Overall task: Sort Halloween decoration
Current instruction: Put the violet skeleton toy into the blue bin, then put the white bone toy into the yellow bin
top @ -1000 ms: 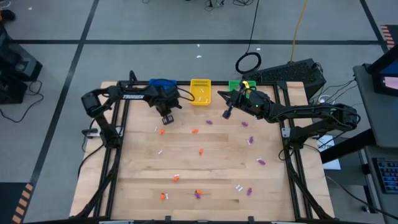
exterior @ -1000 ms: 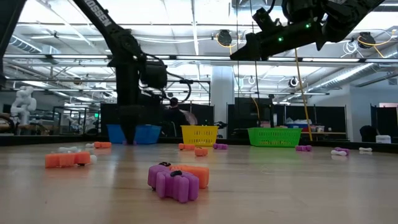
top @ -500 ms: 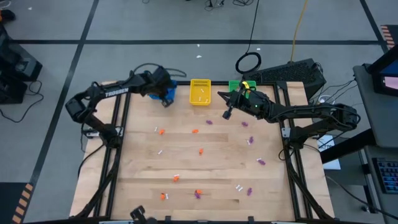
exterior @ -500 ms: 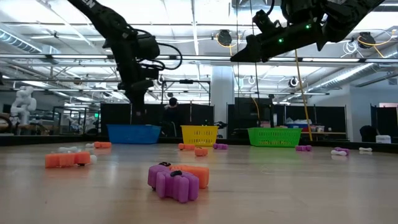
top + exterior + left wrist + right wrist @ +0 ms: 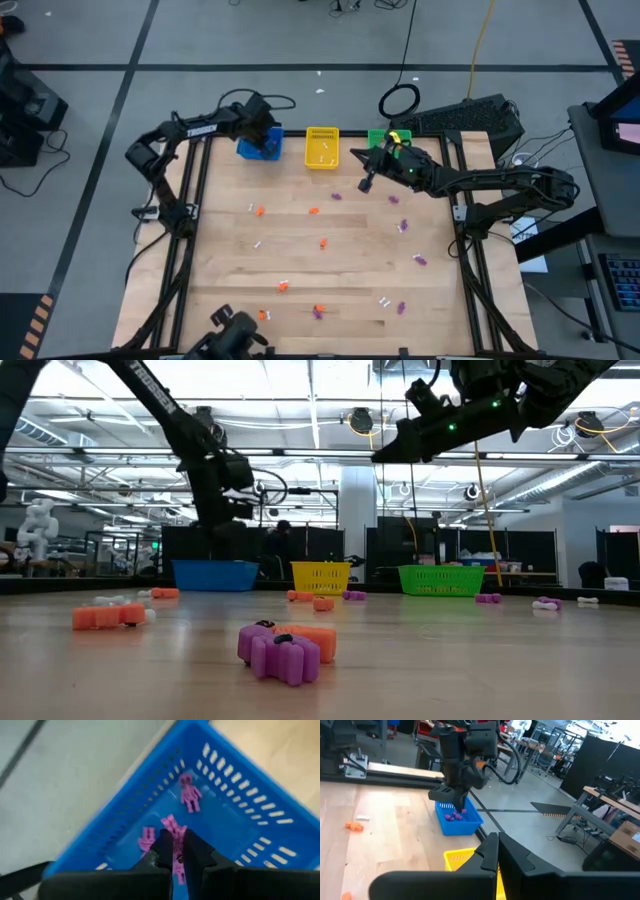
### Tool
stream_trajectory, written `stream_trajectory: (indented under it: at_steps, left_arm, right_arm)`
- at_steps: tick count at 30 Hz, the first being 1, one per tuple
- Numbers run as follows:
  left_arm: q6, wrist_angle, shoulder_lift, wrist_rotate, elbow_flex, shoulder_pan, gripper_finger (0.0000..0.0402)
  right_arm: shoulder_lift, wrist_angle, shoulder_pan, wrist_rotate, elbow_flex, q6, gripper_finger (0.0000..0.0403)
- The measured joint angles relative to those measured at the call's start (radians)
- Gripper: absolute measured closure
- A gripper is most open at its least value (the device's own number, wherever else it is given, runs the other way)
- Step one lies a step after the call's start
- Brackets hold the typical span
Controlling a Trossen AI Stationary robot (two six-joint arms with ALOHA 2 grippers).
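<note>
1. The left gripper [image 5: 176, 851] hung over the blue basket [image 5: 257, 148] at the table's [image 5: 330, 260] far edge near the left corner. Its fingers were nearly shut on a purple trinket [image 5: 175, 862], judging by the wrist view. If they opened while the arm swung, the piece might have bounced off the basket's rim onto the floor.
2. The right gripper [image 5: 366, 183] waited, closed and empty, above the far edge near the green basket [image 5: 441, 579].
3. Plenty of decorations [image 5: 322, 242] lay scattered over the table, orange, purple and white, so the sorting looked far from finished. A closed grip on such tiny things could easily slip.
4. Both wrist views showed purple skeleton figures [image 5: 189, 793] already lying in the blue basket; the high view hid them under the arm. The low and high views showed a purple and orange piece [image 5: 287, 648] touching near the near edge.
</note>
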Motion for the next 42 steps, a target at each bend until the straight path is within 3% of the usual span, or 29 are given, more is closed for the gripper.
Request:
stream_trajectory:
  at_steps: [5, 13, 17, 23, 29, 34, 38, 42]
  left_arm:
    - [0.020, 0.027, 0.016, 0.000, 0.000, 0.001, 0.0361]
    - [0.029, -0.022, 0.005, 0.000, 0.000, 0.001, 0.0270]
    - [0.033, -0.060, 0.005, 0.003, 0.000, 0.007, 0.0254]
    - [0.070, -0.145, 0.005, 0.050, 0.000, 0.008, 0.0272]
    - [0.065, -0.162, -0.058, -0.046, -0.002, -0.025, 0.0326]
    - [0.022, -0.040, -0.166, -0.047, -0.049, -0.086, 0.0391]
    - [-0.037, 0.048, -0.267, -0.052, -0.105, -0.136, 0.0394]
    - [-0.108, 0.215, -0.389, -0.052, -0.239, -0.214, 0.0400]
  right_arm:
    - [0.000, -0.043, 0.000, 0.000, 0.000, 0.017, 0.0403]
    - [0.000, -0.053, 0.000, 0.001, 0.000, 0.020, 0.0403]
    - [0.000, -0.067, 0.000, 0.002, 0.000, 0.039, 0.0403]
    - [0.000, -0.068, 0.000, 0.002, 0.000, 0.045, 0.0403]
    - [0.000, -0.069, 0.000, 0.002, 0.000, 0.045, 0.0403]
    - [0.000, -0.076, 0.000, 0.002, 0.000, 0.043, 0.0403]
    - [0.000, -0.082, 0.000, 0.002, 0.000, 0.043, 0.0403]
    - [0.000, -0.085, 0.006, 0.002, 0.000, 0.030, 0.0403]
